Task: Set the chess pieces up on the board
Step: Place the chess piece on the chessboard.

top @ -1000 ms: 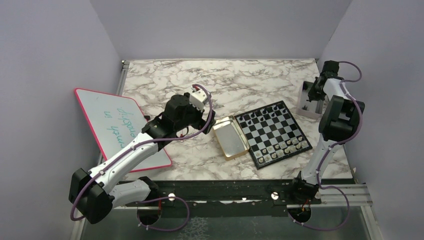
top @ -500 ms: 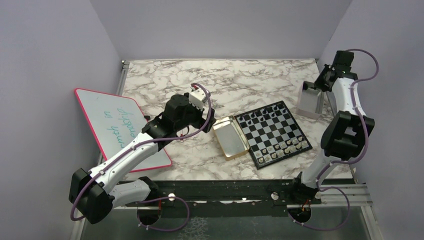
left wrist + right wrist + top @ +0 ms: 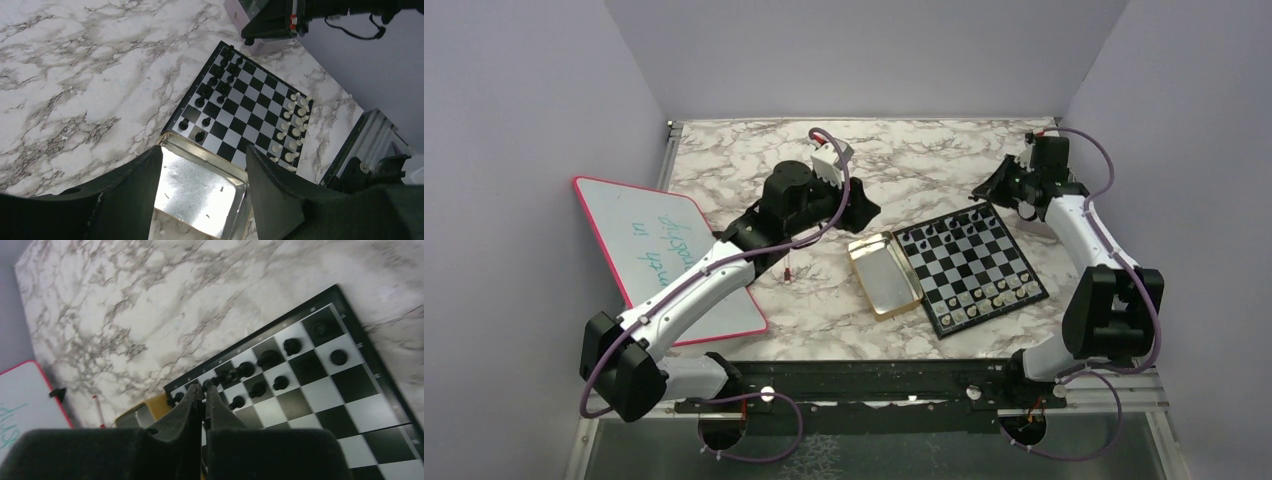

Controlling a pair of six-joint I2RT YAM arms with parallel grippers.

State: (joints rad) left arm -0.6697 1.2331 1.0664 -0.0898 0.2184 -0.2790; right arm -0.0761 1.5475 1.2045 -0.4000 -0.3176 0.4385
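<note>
Above the table (image 3: 724,150), left hand (image 3: 202,155) parted, empty

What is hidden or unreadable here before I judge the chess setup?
- Top view: the tiny black and pale chess pieces on the small black-and-grey checked chessboard are too small to tell by type.
- Right wrist view: the shut right hand overlaps dark pieces; whether it pinches one is unclear. The pale pieces lie outside the frame.
- Left wrist view: the open left hand covers the near corners of the gold rectangular tin.

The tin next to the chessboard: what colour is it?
The tin is gold-rimmed, silvery inside; clearest in the left wrist view.
</note>
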